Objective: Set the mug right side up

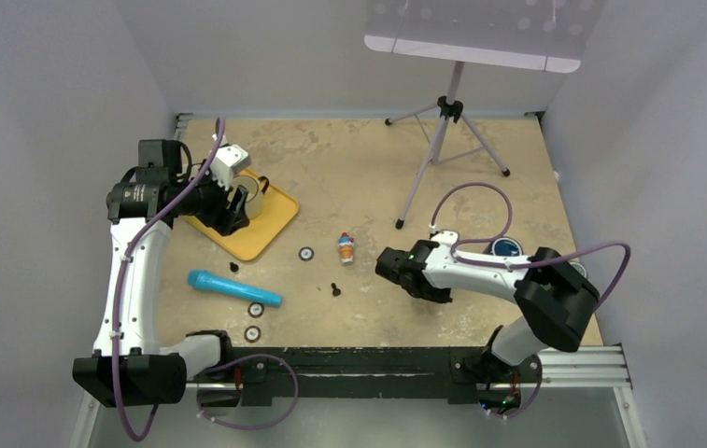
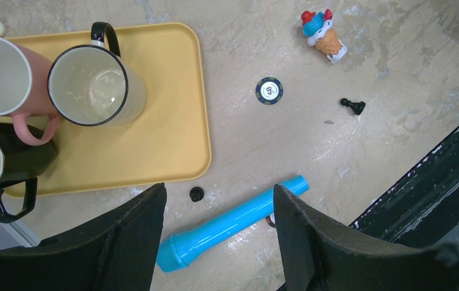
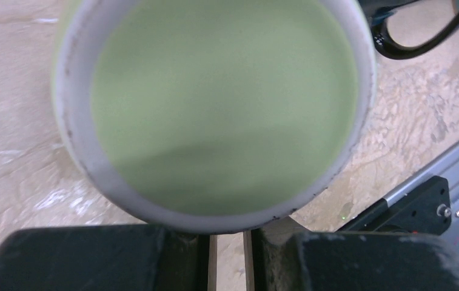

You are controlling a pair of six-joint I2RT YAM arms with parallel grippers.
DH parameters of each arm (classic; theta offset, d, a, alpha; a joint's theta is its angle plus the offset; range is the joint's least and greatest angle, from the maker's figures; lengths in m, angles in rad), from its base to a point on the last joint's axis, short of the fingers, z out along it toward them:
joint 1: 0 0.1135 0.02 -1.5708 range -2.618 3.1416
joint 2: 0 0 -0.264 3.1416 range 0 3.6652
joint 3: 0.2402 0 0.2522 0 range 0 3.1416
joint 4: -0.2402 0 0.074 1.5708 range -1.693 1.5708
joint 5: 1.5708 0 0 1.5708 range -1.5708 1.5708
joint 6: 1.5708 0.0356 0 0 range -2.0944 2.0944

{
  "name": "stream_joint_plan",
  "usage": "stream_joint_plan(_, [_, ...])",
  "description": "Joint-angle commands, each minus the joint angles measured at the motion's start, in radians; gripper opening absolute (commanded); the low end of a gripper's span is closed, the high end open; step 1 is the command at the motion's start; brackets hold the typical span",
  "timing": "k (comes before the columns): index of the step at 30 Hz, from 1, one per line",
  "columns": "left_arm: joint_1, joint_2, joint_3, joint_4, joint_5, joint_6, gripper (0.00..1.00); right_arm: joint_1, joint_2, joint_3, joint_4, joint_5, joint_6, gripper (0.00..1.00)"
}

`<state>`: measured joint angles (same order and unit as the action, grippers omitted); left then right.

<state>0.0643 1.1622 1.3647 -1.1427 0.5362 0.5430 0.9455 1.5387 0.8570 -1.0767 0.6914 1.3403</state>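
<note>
A green mug (image 3: pixel 214 103) with a white rim fills the right wrist view, its round green face turned to the camera. My right gripper (image 3: pixel 228 260) is closed to a narrow slit right under its rim, holding it; the handle is hidden. In the top view the right gripper (image 1: pixel 403 271) is low over the table's centre right and covers the mug. My left gripper (image 2: pixel 217 242) is open and empty, held above the yellow tray (image 2: pixel 154 145); it also shows in the top view (image 1: pixel 237 201).
The tray holds three upright mugs: pink (image 2: pixel 2 76), cream with a black rim (image 2: pixel 90 85) and black (image 2: pixel 8 163). A blue toy microphone (image 2: pixel 233 224), a poker chip (image 2: pixel 269 90), a black pawn (image 2: pixel 353 106) and an ice-cream toy (image 2: pixel 322 36) lie on the table. A tripod (image 1: pixel 443 140) stands at the back.
</note>
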Motion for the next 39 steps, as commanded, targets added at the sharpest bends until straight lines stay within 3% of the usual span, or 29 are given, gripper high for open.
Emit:
stream_joint_plan(1, [-0.004, -0.013, 0.007, -0.021, 0.052, 0.022, 0.69, 0.100, -0.136, 0.073, 0.037, 0.112, -0.057, 0.00])
stream_joint_plan(4, [-0.004, -0.015, 0.042, -0.081, 0.137, 0.042, 0.69, 0.172, -0.259, 0.141, 0.215, 0.118, -0.246, 0.00])
stream_joint_plan(9, [-0.003, -0.012, 0.161, -0.249, 0.399, 0.063, 0.74, 0.188, -0.533, 0.063, 0.915, -0.063, -0.634, 0.00])
stream_joint_plan(11, [-0.003, -0.015, 0.208, -0.291, 0.512, 0.043, 0.80, 0.188, -0.597, 0.007, 1.223, -0.167, -0.741, 0.00])
stream_joint_plan(14, [-0.019, -0.041, 0.249, -0.270, 0.675, -0.069, 0.99, 0.189, -0.575, 0.046, 1.458, -0.302, -0.831, 0.00])
stream_joint_plan(21, [-0.053, -0.174, 0.190, 0.195, 0.812, -0.580, 1.00, 0.188, -0.425, 0.227, 1.603, -0.507, -0.901, 0.00])
stream_joint_plan(25, [-0.054, -0.179, 0.197, 0.327, 0.822, -0.708, 0.98, 0.189, -0.374, 0.290, 1.615, -0.590, -0.908, 0.00])
stream_joint_plan(28, [-0.054, -0.173, 0.233, 0.354, 0.808, -0.708, 0.97, 0.188, -0.348, 0.320, 1.602, -0.618, -0.905, 0.00])
stream_joint_plan(31, [-0.054, -0.170, 0.297, 0.293, 0.730, -0.600, 0.97, 0.190, -0.334, 0.337, 1.597, -0.636, -0.902, 0.00])
stream_joint_plan(39, [-0.054, -0.148, 0.334, 0.357, 0.706, -0.617, 0.95, 0.188, -0.285, 0.383, 1.587, -0.687, -0.884, 0.00])
